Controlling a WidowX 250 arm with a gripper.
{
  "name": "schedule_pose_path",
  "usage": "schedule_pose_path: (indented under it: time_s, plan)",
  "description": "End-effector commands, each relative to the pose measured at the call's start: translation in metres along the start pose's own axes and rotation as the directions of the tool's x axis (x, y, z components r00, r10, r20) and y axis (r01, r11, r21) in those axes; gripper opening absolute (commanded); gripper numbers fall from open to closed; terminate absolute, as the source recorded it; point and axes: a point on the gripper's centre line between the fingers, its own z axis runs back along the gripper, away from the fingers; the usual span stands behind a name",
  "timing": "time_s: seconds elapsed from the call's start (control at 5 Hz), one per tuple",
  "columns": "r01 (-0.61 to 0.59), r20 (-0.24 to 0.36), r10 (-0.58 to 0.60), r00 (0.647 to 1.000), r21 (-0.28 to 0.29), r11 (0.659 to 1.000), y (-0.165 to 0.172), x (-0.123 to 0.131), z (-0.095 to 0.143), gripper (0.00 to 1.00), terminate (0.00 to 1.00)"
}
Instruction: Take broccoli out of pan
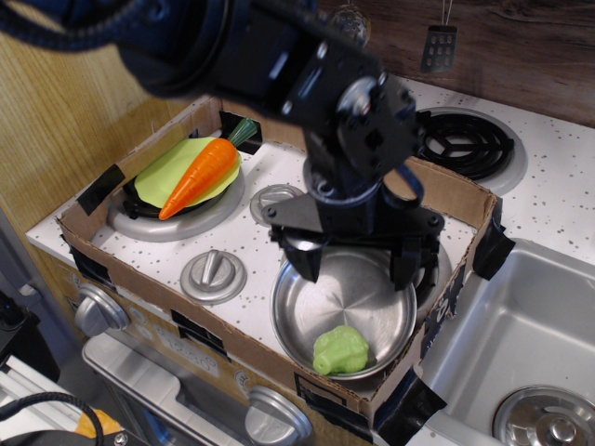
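Broccoli point(340, 350) lay at the pan's point(307, 321) near rim, untouched, my gripper point(354, 263) hung over the pan's far side, fingers spread apart, carrot point(199, 176) on yellow-green plate point(165, 172) far left.

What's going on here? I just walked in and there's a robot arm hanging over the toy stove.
The black gripper hangs open above the back half of the steel pan, its fingers spread wide and holding nothing. The green broccoli lies untouched at the pan's front edge, so it has not been taken out yet. Off to the left, the carrot rests on a yellow-green plate. All of this sits inside a cardboard tray on the stove.
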Motion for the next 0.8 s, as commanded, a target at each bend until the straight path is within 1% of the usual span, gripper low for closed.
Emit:
schedule_pose_path:
  time_s: [0.0, 0.2, 0.4, 0.6]
  plan:
    - [-0.035, 0.025, 0.036, 0.999, -0.029, 0.999, 0.001, -0.011, 0.0, 1.0, 0.0]
    - [-0.034, 0.011, 0.035, 0.999, -0.066, 0.997, -0.002, -0.015, -0.007, 1.0, 0.0]
    - [-0.022, 0.021, 0.024, 0.999, -0.074, 0.997, -0.005, -0.016, -0.011, 1.0, 0.0]
    - [-0.016, 0.043, 0.019, 0.999, -0.068, 0.998, -0.005, -0.017, -0.017, 1.0, 0.0]
